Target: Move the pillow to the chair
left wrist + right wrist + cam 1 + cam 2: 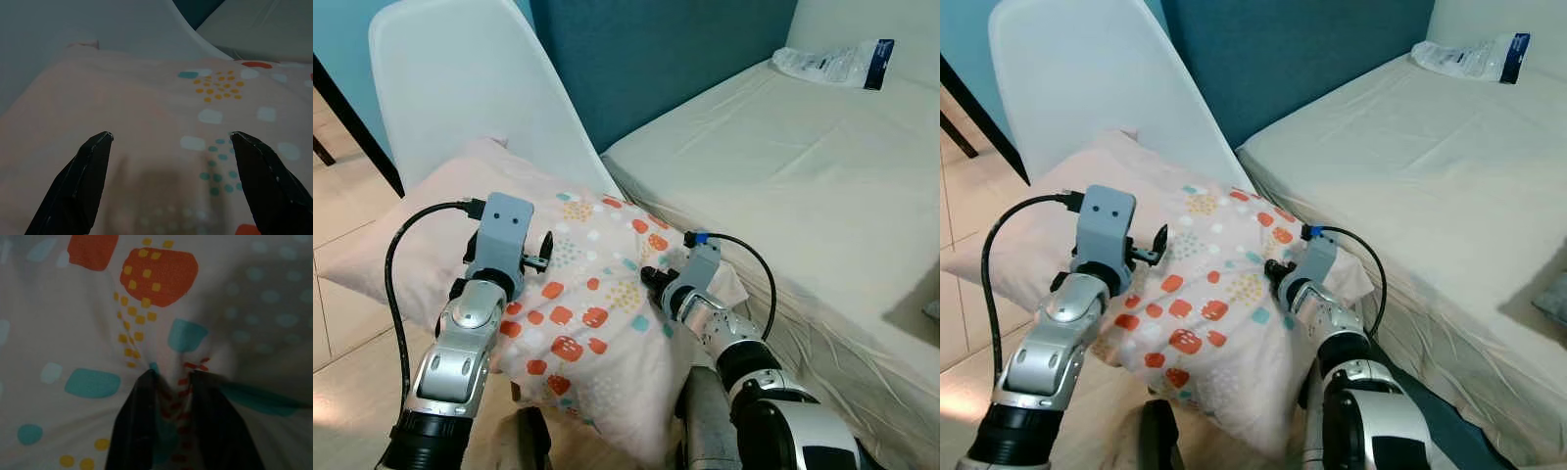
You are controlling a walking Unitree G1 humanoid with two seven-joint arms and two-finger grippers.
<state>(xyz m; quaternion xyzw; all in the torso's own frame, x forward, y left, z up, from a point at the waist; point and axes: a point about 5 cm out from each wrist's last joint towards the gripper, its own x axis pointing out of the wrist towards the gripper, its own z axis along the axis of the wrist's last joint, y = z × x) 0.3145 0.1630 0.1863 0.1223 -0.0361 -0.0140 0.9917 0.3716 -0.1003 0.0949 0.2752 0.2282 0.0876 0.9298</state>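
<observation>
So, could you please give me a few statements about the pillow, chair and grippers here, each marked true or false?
1. The pillow lies on the white chair. True.
2. The right gripper is open and clear of the pillow. False: its jaws pinch a fold of the fabric.
3. The left gripper is open above the pillow. True.
4. The bed holds a second pillow. False: a plastic packet lies there.

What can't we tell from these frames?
- Chair seat: covered by the pillow in both eye views, so how the pillow rests on it is unclear.
- Right claw tips: buried in a fabric fold, right wrist view.
- Print on the plastic packet on the bed: too small.
- Left claw contact with the pillow: not clear.
</observation>
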